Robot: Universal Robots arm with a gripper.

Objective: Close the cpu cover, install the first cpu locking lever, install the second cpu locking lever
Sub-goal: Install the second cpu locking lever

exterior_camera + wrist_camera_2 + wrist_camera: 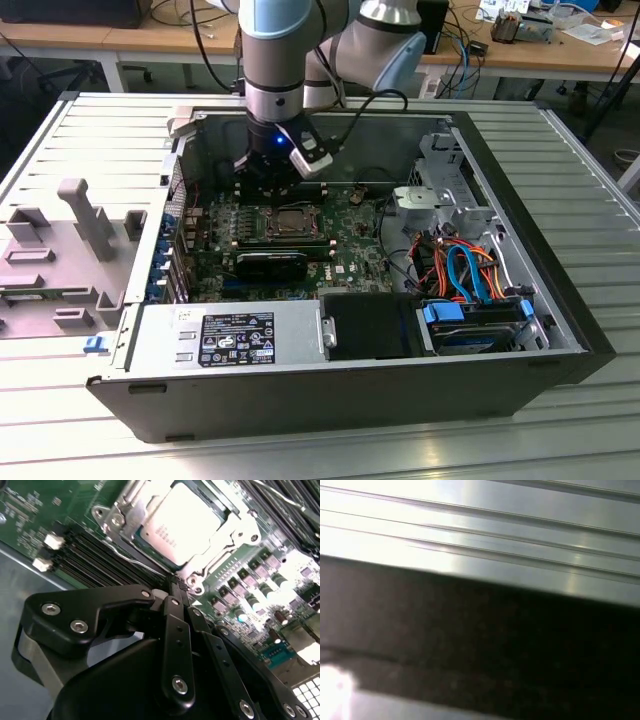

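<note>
The cpu cover [200, 515] lies flat around the silvery processor on the green board [350, 240] inside the open computer case [560, 330], which rests on a ribbed metal bench [90, 140]. The tool [176, 582] hangs just beside the cover's corner — its fingertips seem drawn together with nothing between them. Wooden desks [90, 40] with cables stand behind; the first wrist view gives blurred grey ridges and a dark band — hard to identify.

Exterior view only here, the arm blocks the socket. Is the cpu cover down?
Observer: Yes. In the second wrist view the cpu cover lies flat, framing the chip.
Operator: Pincer tip?
Observer: The pincer sits right by one corner of the cover, fingers together, holding nothing. I cannot tell whether it touches.
Operator: Anything in the first wrist view?
Observer: It looks away from the board, at a ribbed metal surface with a dark band across it.
</note>
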